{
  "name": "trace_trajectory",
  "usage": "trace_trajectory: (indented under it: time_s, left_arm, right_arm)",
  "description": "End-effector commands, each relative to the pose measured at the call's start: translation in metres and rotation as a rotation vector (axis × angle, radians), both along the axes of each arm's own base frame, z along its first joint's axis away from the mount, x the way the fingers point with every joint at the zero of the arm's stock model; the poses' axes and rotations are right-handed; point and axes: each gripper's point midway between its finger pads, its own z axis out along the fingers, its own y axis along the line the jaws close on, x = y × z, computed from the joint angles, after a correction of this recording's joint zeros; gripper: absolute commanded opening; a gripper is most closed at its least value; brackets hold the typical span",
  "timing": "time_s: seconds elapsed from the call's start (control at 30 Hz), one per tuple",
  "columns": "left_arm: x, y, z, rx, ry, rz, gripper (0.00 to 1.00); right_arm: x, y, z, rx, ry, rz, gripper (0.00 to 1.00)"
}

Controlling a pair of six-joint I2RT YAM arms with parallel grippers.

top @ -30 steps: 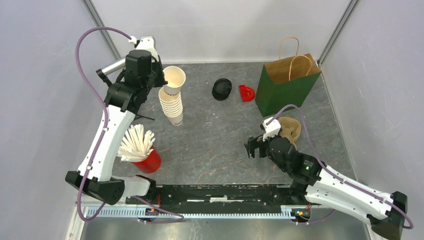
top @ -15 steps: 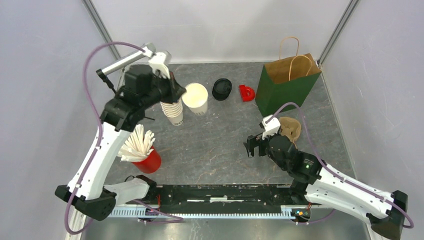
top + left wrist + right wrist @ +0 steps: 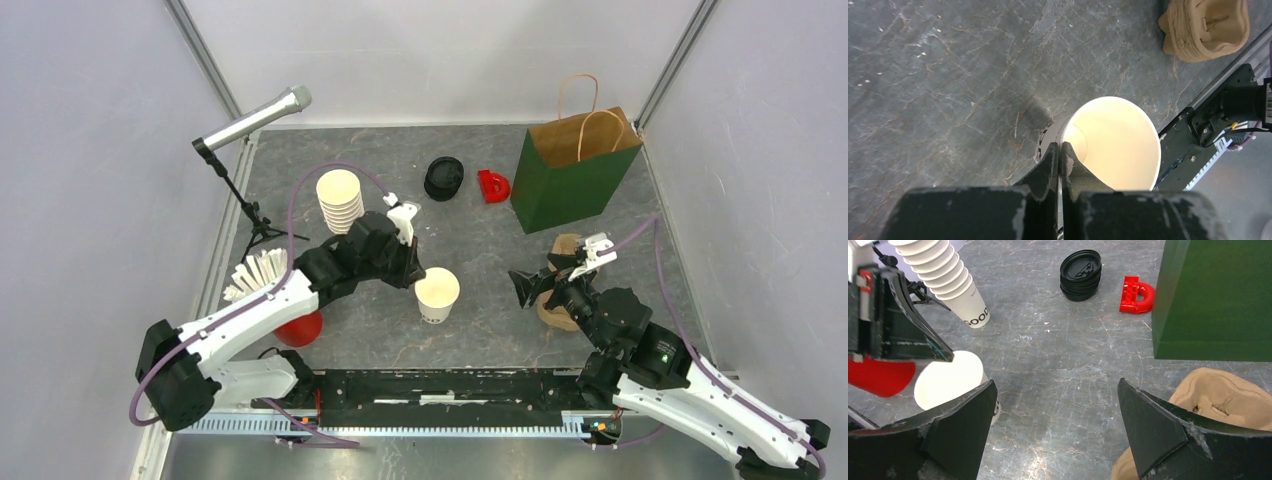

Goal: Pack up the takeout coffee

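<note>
A lidless cream paper cup [image 3: 437, 292] with dark print is held in the air over the front middle of the table. My left gripper [image 3: 414, 278] is shut on its rim, one finger inside and one outside. The left wrist view looks down into the cup [image 3: 1118, 145] past the left gripper [image 3: 1060, 147]. My right gripper [image 3: 540, 278] hangs open to the cup's right, by the tan pulp cup carrier [image 3: 572, 246]. In the right wrist view the right gripper [image 3: 1056, 385] holds nothing, with the cup [image 3: 948, 380] at left. The takeout coffee is out of view: no cup here wears a lid.
Black lids [image 3: 443, 178] are stacked at the back, beside a red plastic piece [image 3: 492, 185]. A green-and-brown paper bag [image 3: 570, 175] stands open at back right. The stack of cream cups [image 3: 340, 200] is at back left. A red cup of white sticks [image 3: 298, 328] stands at front left. A microphone stand [image 3: 255, 118] is far left.
My left arm lifted the top cup off the stack and carried it forward and right to the front middle. My right gripper moved right, closer to the carrier, still open.
</note>
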Motion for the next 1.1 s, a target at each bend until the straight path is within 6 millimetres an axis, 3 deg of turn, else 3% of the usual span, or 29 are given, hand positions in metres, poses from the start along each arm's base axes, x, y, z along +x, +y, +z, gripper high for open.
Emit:
trace_trajectory:
  time_s: [0.0, 0.17, 0.4, 0.47, 0.57, 0.73, 0.8, 0.93, 1.07]
  left_arm:
    - [0.020, -0.028, 0.019, -0.160, -0.130, 0.031, 0.02]
    - [0.023, -0.037, -0.006, -0.129, -0.149, 0.024, 0.04]
    - [0.025, -0.042, -0.026, -0.095, -0.142, 0.018, 0.07]
    - [0.026, -0.043, -0.028, -0.097, -0.143, 0.018, 0.11]
    - [0.026, -0.044, -0.022, -0.122, -0.144, 0.033, 0.32]
    - [0.021, -0.036, 0.016, -0.165, -0.177, 0.050, 0.64]
    - [0.022, -0.027, 0.044, -0.168, -0.222, 0.062, 0.72]
    - [0.010, -0.006, 0.099, -0.167, -0.303, 0.042, 0.99]
    - [-0.009, 0.032, 0.136, -0.122, -0.370, 0.046, 1.00]
  right_arm:
    - [0.001, -0.004, -0.001, -0.019, -0.003, -0.018, 0.98]
    - [0.002, -0.003, -0.006, -0.046, 0.015, -0.019, 0.98]
    - [0.003, 0.002, -0.012, -0.060, 0.028, -0.009, 0.98]
    - [0.004, 0.004, -0.014, -0.067, 0.034, -0.005, 0.98]
    - [0.004, 0.006, -0.015, -0.068, 0.043, 0.001, 0.98]
    - [0.003, 0.011, -0.014, -0.055, 0.052, 0.013, 0.98]
    - [0.005, 0.013, -0.015, -0.043, 0.059, 0.004, 0.99]
    - [0.012, 0.027, -0.017, -0.035, 0.059, 0.019, 0.99]
    - [0.026, 0.043, -0.018, -0.068, 0.052, 0.009, 0.99]
